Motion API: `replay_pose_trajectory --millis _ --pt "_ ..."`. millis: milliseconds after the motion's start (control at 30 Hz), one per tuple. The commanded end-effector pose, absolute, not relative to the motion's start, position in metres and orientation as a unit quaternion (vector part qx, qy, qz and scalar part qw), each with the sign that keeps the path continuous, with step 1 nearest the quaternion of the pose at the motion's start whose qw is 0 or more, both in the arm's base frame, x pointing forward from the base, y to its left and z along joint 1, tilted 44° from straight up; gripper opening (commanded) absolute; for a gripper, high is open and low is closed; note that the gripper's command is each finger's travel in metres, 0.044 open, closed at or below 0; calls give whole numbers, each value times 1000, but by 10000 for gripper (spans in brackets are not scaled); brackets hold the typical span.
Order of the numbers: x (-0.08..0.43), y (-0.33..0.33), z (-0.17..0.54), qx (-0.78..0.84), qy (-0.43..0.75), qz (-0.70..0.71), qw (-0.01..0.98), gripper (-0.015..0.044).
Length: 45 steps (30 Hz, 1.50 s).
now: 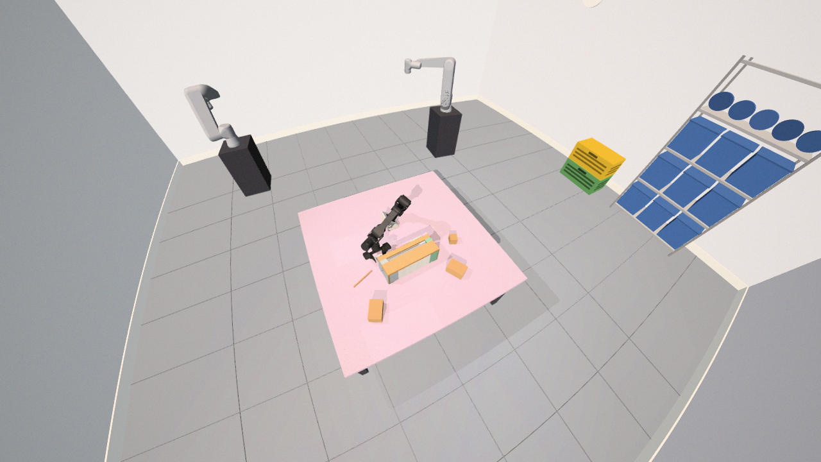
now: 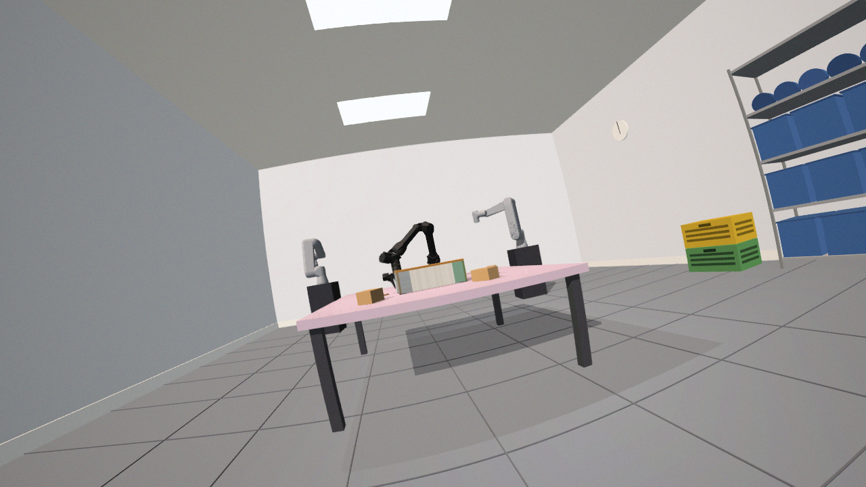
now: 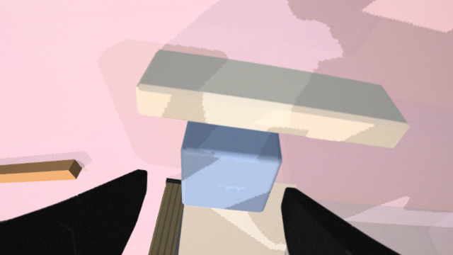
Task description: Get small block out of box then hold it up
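Note:
The small blue block [image 3: 230, 180] lies outside the box end in the wrist view, between a beige strip [image 3: 226, 234] of the box's outlet and a cream bar [image 3: 248, 106]. The bar is right beside its far side. My gripper [image 1: 372, 257] [image 2: 390, 281] [image 3: 216, 189] is open. In the wrist view its black fingertips stand left and right of the block, with gaps on both sides and no grip visible. The box [image 1: 410, 259] [image 2: 429, 277] stands upright beside the gripper; its dark ribbed end wall [image 3: 164, 219] shows in the wrist view. The block is hidden in the top and exterior views.
An orange stick [image 1: 362, 278] [image 3: 39, 173] lies left of the gripper on the pink table [image 1: 413, 327] [image 2: 532, 273]. One orange block [image 1: 376, 310] [image 2: 368, 296] lies near the front left. Another orange block [image 1: 456, 268] [image 2: 484, 274] and a small orange cube [image 1: 453, 238] lie right of the box.

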State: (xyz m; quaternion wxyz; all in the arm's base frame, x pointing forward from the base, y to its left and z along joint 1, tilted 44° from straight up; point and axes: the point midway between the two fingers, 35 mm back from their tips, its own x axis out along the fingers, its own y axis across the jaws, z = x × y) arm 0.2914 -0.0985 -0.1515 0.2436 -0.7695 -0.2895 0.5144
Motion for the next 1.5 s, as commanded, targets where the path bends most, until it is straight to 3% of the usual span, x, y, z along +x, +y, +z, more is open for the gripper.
replay_pose_trajectory --millis 0,233,467,567,667,1067,1467 --pt "290 -93 -155 -768 -290 514 246 285" --pt "288 -86 -161 -768 -291 514 247 285" --pt "288 -86 -161 -768 -291 514 247 101" --pt "288 -86 -161 -768 -291 514 247 81" --pt "290 -93 -154 -768 -290 514 246 2" --pt "294 -130 -112 -768 -285 518 247 0" --pt "284 -143 -66 -756 -199 550 295 0"
